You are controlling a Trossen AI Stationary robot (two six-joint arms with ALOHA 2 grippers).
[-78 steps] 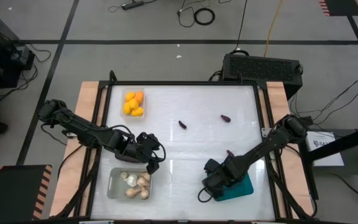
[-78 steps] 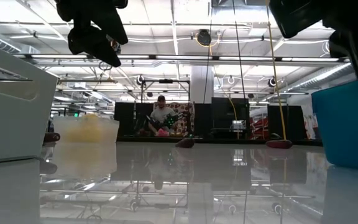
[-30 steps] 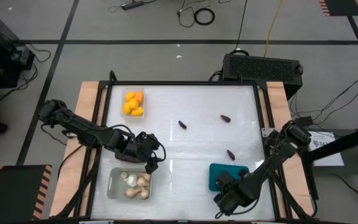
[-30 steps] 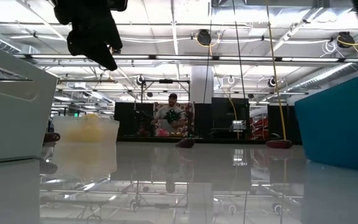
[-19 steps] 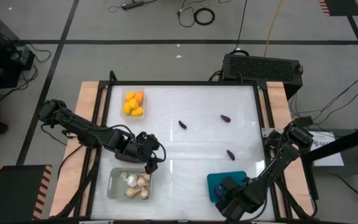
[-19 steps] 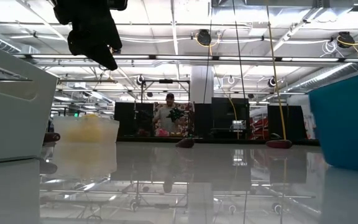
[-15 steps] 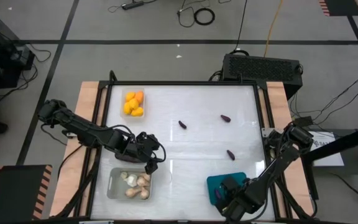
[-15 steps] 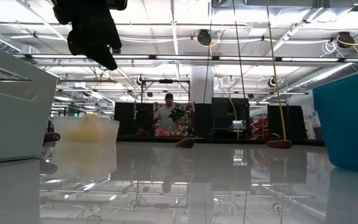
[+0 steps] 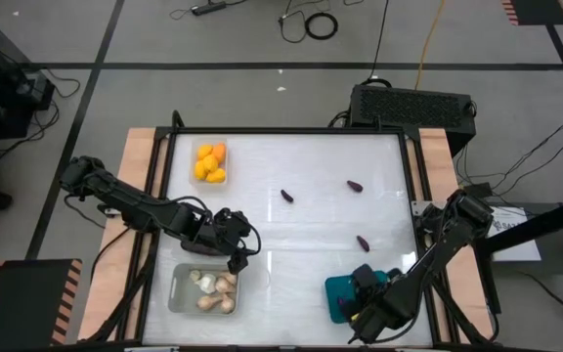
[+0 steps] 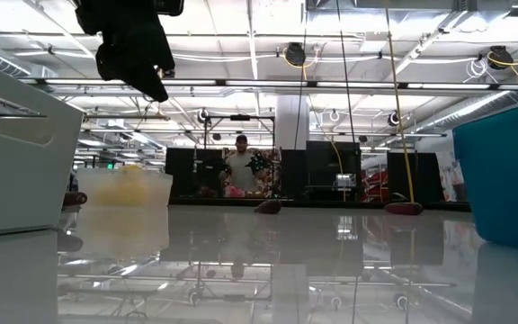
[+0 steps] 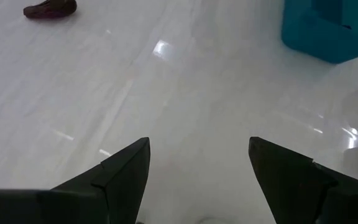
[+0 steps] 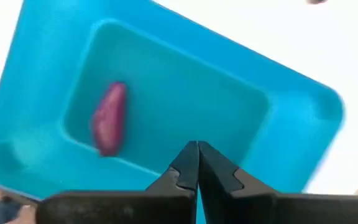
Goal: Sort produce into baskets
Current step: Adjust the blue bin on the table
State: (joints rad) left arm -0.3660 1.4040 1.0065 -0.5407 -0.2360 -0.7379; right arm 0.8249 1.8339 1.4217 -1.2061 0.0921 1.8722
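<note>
1. Over the teal tray (image 9: 344, 294) at the table's front right hangs the right gripper (image 12: 197, 163), fingers pressed together, holding nothing.
2. One purple eggplant (image 12: 109, 118) lies inside that tray.
3. Left gripper (image 11: 197, 168) hovers with fingers spread apart, just behind the grey tray (image 9: 179, 291) of beige bulbs (image 9: 213, 288).
4. Three more small eggplants lie loose mid-table: (image 9: 287, 195), (image 9: 355, 185), (image 9: 363, 242).
5. Orange fruits (image 9: 209, 162) sit in the clear tray (image 9: 197, 149) at the back left.
</note>
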